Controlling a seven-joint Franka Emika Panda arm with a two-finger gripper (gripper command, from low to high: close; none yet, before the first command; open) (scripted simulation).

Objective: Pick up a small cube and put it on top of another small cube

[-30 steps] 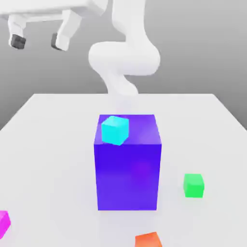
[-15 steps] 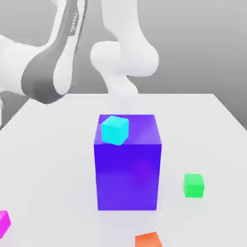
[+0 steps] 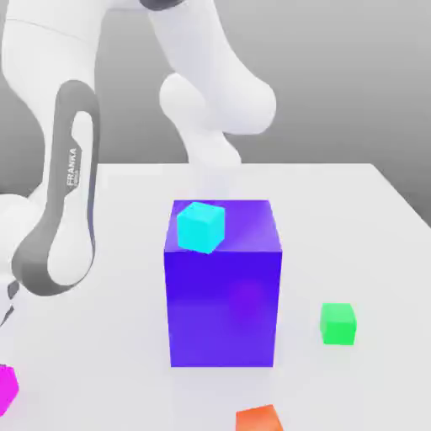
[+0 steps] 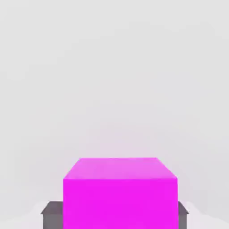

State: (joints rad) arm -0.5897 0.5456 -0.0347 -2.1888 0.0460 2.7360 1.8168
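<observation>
Exterior view. White table (image 3: pixel 353 219) under a grey backdrop. Big blue-violet block (image 3: pixel 223 286) standing near centre, small cyan cube (image 3: pixel 200 226) resting on its top face toward the 10 o'clock corner, slightly turned. Small green cube (image 3: pixel 337 323) on the table at about 3 o'clock from the block, near but apart, untouched. Small orange-red cube (image 3: pixel 258 418) at about 5 o'clock from the block, cut by the frame's lower edge. Small magenta cube (image 3: pixel 7 388) at about 8 o'clock from the block, well apart, half cut by the frame's left edge, apparently sitting on the table. White arm (image 3: pixel 59 194) bent down from 12 o'clock along the left side, its grey-sided link lettered FRANKA reaching low toward the magenta cube; wrist end running off the left edge just above that cube.

Hand view. Magenta cube (image 4: pixel 120 192) close under the camera, top face and one side face showing, plain and glossy, pale table surface stretching beyond it. Dark grey fingertips (image 4: pixel 52 214) flanking the cube, one against each side face, no gap to be seen between pad and cube; gripper (image 4: pixel 117 215) pinched on the magenta cube. Whether the cube has left the table cannot be told: the underside is out of frame, though the exterior view suggests it sits at table level.
</observation>
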